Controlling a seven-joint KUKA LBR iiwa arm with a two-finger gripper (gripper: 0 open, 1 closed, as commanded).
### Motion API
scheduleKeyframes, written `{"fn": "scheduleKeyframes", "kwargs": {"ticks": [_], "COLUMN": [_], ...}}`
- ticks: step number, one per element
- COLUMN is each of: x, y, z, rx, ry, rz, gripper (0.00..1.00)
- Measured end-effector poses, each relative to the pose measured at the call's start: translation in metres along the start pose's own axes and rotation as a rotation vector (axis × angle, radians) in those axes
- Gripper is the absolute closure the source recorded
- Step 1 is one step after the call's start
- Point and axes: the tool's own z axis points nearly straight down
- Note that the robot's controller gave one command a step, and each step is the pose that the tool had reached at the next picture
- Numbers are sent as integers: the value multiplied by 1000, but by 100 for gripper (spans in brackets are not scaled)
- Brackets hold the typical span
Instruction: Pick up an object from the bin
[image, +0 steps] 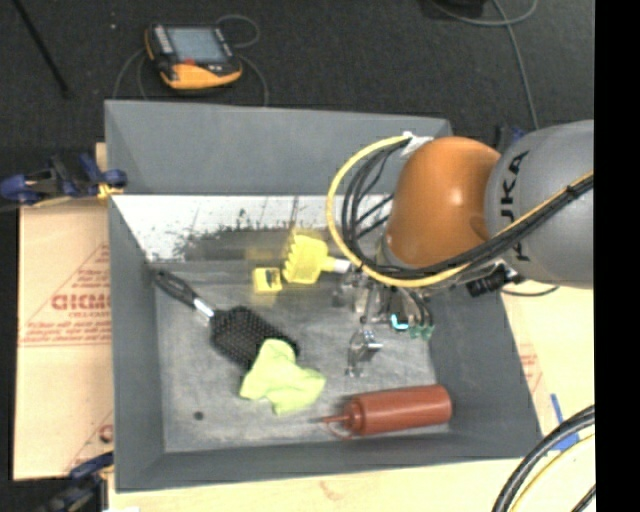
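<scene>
The red-brown squeeze bottle (395, 411) lies on its side just beyond the gripper (364, 352), toward the bin's (200, 140) near wall, nozzle pointing left. It is likely light, smooth and slightly squashy, so it could roll or slip. The mid-body, taken across its width, looks the safest hold. I cannot tell whether the gripper is open or closed; it hangs over bare floor. To its left are 1 yellow-green cloth (280, 380) and a black hairbrush (240, 333), and behind-left are 2 yellow plastic pieces (305, 260).
</scene>
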Motion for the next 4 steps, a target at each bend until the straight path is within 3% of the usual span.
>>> {"fn": "scheduleKeyframes", "kwargs": {"ticks": [1,2,3,4], "x": [-1,6,45,3], "y": [0,25,29,46], "z": [-4,45,97,110], "rx": [0,-2,-3,5], "ry": [-6,-14,-8,1], "rz": [0,38,99,-166], "gripper": [0,0,0,100]}}
